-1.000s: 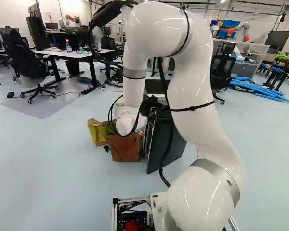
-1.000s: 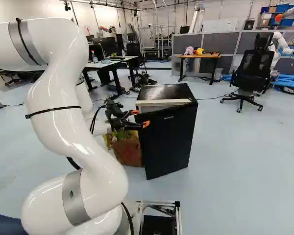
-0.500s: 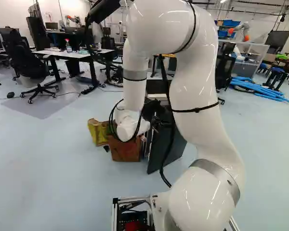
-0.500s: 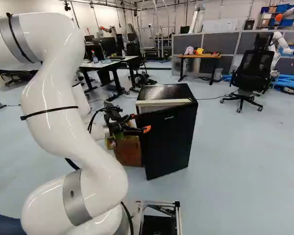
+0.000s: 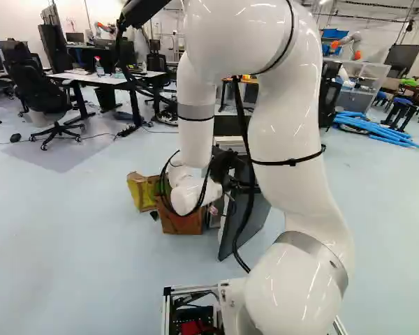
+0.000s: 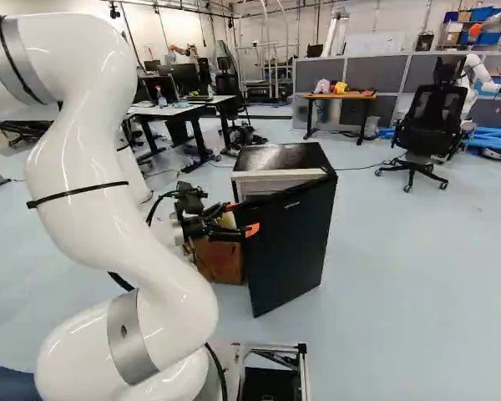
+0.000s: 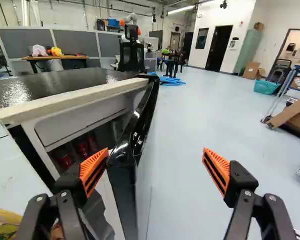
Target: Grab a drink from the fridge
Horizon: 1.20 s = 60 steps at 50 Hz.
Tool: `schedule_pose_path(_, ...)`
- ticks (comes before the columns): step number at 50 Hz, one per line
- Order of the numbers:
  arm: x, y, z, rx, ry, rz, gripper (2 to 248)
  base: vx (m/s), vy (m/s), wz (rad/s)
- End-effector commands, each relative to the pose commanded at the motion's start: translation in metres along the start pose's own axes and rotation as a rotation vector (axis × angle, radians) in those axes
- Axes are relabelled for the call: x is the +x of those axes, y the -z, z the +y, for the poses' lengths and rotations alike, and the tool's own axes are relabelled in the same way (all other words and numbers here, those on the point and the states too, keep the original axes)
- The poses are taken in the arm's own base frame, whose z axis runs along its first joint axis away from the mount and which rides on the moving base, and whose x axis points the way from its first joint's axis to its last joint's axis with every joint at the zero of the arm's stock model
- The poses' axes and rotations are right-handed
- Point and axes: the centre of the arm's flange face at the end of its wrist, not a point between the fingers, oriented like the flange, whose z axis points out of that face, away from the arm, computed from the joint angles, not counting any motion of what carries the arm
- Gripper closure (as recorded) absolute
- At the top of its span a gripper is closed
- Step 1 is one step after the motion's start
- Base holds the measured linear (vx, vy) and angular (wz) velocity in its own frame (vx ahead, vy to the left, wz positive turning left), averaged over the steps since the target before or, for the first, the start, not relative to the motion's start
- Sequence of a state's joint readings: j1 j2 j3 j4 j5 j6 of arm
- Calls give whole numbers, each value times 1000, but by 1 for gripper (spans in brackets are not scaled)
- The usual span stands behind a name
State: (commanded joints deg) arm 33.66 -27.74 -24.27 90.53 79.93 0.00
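- Pincer (image 6: 243,218): released, fingers spread wide w/ orange pads (image 7: 92,167) facing each other; nothing gripped.
- Fridge door (image 6: 290,242): ajar, its top edge running btwn the 2 fingers, much nearer one than the other. That finger is on the opening side; the other is out past the door's outer face, well apart from it. Can't tell if near finger touches door.
- Drinks: red cans (image 7: 65,160), approx. 3, dim, inside fridge (image 6: 280,156), ahead of the opening-side finger, seen thru the gap.
- Fridge top: ahead of pincer, black, w/ pale front strip (image 7: 70,101) just ahead of same finger.
- Brown box or bag (image 6: 219,261): lower than pincer, near fridge; can't tell which it is.
- Yellow bag (image 7: 5,220): low, off to the opening-side finger's outer side.
- Desk (image 7: 55,58) w/ yellow toy (image 7: 56,51): far ahead of pincer, beyond fridge.
- Black office chair (image 7: 131,52): also far ahead.
- Teal basket (image 7: 265,86): on floor, far ahead, out past the other finger.
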Motion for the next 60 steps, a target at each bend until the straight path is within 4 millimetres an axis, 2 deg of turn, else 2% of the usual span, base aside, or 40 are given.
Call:
schedule_pose_path(42,0,-8,47,-218,14,26,3,0,0,0)
schedule_pose_path(60,5,-24,50,-349,-26,24,3,0,0,0)
